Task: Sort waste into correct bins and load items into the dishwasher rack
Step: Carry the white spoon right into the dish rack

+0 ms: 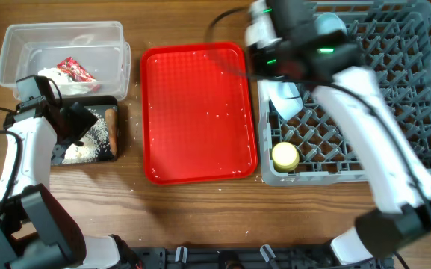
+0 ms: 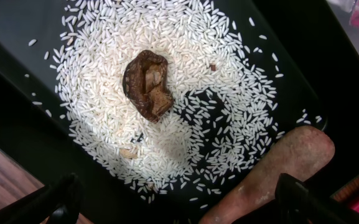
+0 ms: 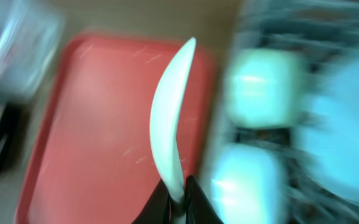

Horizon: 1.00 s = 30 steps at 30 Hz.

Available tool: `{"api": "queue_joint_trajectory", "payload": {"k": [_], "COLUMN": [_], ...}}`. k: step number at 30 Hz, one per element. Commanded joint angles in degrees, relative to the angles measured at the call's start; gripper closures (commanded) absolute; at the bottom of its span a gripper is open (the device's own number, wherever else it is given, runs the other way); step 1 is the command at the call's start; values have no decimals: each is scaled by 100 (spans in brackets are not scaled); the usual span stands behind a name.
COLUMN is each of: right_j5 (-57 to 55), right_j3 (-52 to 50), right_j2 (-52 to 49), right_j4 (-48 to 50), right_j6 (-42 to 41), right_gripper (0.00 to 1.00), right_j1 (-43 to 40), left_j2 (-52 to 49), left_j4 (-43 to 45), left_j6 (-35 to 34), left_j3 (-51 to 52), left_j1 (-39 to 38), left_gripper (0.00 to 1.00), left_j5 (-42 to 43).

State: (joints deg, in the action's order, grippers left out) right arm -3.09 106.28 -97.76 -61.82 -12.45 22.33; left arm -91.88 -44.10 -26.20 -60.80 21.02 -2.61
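My left gripper [image 2: 182,208] hangs open, with nothing between its fingers, low over the black tray [image 1: 118,153]. That tray holds white rice [image 2: 185,106], a brown food lump [image 2: 148,84] and the orange-brown stick [image 2: 272,174]. The clear tub [image 1: 21,45] holds the red-and-white wrapper [image 1: 75,69] and tissue [image 1: 54,78]. My right gripper [image 3: 179,205] is shut on a thin white curved piece that looks like the spoon [image 3: 170,118]. It is held over the seam between the red tray and the dishwasher rack [image 1: 394,67]. In the rack stand a yellow cup [image 1: 284,155] and pale dishes [image 1: 286,97].
The flat red serving tray [image 1: 196,112] lies in the middle with only a few rice specks on it. My right arm crosses above the rack and hides part of it. The right wrist view is smeared by motion.
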Motion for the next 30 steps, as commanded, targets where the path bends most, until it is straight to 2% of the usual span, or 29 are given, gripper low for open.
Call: {"api": "queue_joint_trajectory", "payload": {"k": [1, 3, 6, 9, 17, 18, 20, 22, 24, 27, 30], "right_j5": [-1266, -1226, -1226, -1187, -1187, -1185, -1182, -1102, -1102, -1104, -1088], "right_j3": [-66, -275, -850, -1473, -2747, -2789, -2787, -2787, -2774, -2726, -2719], "right_j2": [-85, -109, -114, -114, -116, -114, -114, -103, -55, 286, 938], "right_j4": [-313, -424, -634, -774, -378, -378, -372, -358, -391, -507, -540], "right_j6": [-1923, -2632, -4135, -5486, -7086, -7197, -7197, -7171, -7005, -6572, -5783], "right_gripper": [96, 96, 96, 96, 96, 93, 76, 33, 28, 27, 27], "right_j1": [-837, -1303, -1891, -2133, -2129, -2129, -2129, -2129, -2129, -2129, -2111], "left_j2": [22, 22, 22, 22, 22, 22, 22, 22, 22, 22, 22], "left_j4": [-2, -2, -2, -2, -2, -2, -2, -2, -2, -2, -2], "left_j6": [9, 9, 9, 9, 9, 9, 9, 9, 9, 9, 9], "left_j3": [17, 17, 17, 17, 17, 17, 17, 17, 17, 17, 17], "left_j1": [15, 15, 15, 15, 15, 15, 15, 15, 15, 15, 15], "left_gripper": [0, 0, 0, 0, 0, 0, 0, 0, 0, 0, 0], "left_j5": [24, 22, 24, 24, 24, 24, 24, 24, 22, 22, 24]}}
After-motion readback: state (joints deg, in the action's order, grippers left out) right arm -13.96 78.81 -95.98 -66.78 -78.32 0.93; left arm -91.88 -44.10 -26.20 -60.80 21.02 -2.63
